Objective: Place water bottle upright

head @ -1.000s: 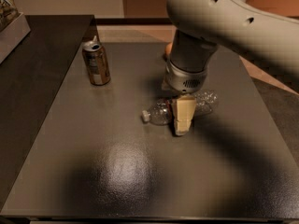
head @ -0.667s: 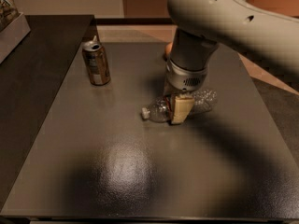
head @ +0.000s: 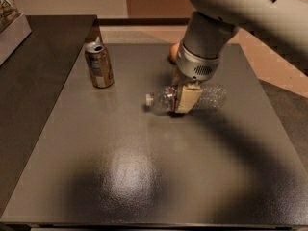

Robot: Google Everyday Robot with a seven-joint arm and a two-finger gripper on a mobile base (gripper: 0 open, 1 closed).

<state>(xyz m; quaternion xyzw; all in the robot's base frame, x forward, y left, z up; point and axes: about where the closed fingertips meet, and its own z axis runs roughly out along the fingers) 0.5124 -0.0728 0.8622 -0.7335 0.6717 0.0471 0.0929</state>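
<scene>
Jaws are clamped across the middle of the water bottle [head: 209, 96]. The near finger [head: 188, 96], pale tan, lies flat over the clear plastic, while the far one is hidden behind the bottle. The gripper [head: 185, 101] points downward, a little right of the middle of the dark grey table [head: 144, 177], toward its far half.

The bottle lies on its side. Its long axis goes almost level from left to right across the view, with the left end a bit lower. The white cap [head: 149, 100] points to the left and the clear crinkled base points to the right. A dark shadow sits directly under it, and I cannot tell if the bottle touches the table or hangs just above.

The pale arm [head: 250, 8] rises from the gripper to the upper right. Behind the wrist, a small orange object [head: 173, 52] is partly covered. A brown-gold drink can [head: 98, 65] stands upright, well apart, to the far left. A second table [head: 38, 81] adjoins on the left.
</scene>
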